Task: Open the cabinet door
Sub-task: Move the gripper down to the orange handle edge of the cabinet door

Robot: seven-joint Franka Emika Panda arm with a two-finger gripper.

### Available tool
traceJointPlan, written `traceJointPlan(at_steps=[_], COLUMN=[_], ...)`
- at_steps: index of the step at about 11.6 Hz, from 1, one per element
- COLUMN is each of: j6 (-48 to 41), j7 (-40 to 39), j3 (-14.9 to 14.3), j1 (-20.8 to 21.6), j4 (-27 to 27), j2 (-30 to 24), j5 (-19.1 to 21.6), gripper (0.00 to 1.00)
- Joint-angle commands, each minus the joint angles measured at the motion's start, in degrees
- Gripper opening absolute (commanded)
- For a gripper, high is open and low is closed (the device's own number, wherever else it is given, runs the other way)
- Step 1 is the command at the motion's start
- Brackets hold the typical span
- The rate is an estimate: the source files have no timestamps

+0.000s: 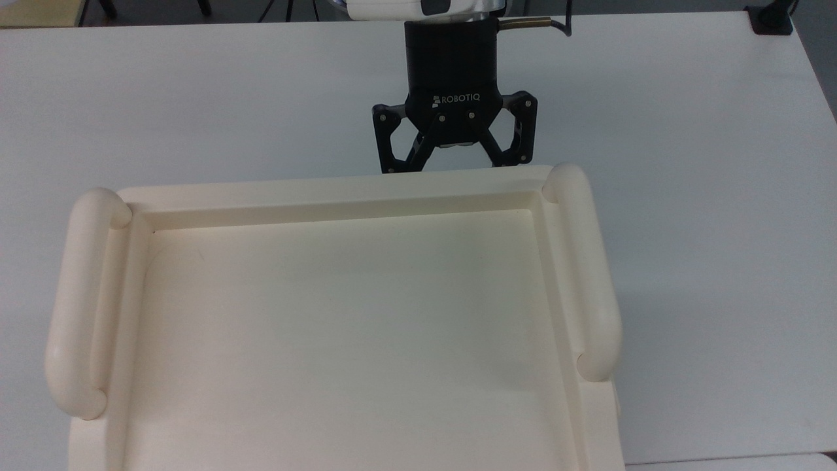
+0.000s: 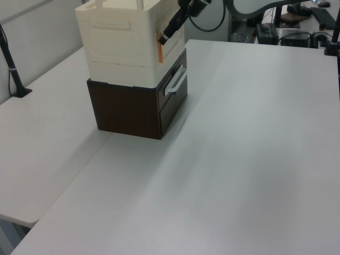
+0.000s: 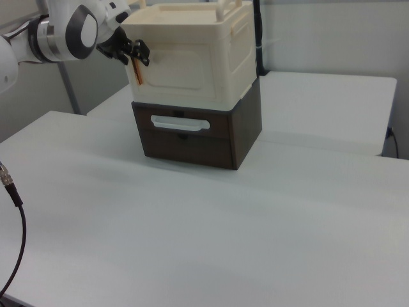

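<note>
Just below the gripper (image 3: pixel 142 56) in the right view sits the cabinet door (image 3: pixel 188 67), closed flat against the cream cabinet (image 3: pixel 239 45); the fingers are spread. Beside them runs an orange strip (image 3: pixel 138 71). Underneath stands a dark brown drawer unit (image 3: pixel 246 131) with a white handle (image 3: pixel 179 123), on the white table (image 3: pixel 255 224).

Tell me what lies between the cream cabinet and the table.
A dark brown drawer unit; the cabinet stands on it, as the right view shows.
</note>
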Motion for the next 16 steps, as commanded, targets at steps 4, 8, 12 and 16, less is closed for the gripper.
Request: traceJointPlan(at_steps=[4, 8, 12, 16], j6=[1.26, 3.36, 3.46, 3.11], j7=[0.2, 0.11, 0.02, -0.06], j3=[-0.25, -0.25, -0.25, -0.43], j1=[1.94, 2.03, 1.94, 1.59], j4=[0.92, 0.92, 0.74, 0.48], j2=[1.66, 1.66, 1.66, 1.13], j5=[-4.2, -4.73, -4.81, -5.17], gripper=[0.64, 0.48, 0.37, 0.07])
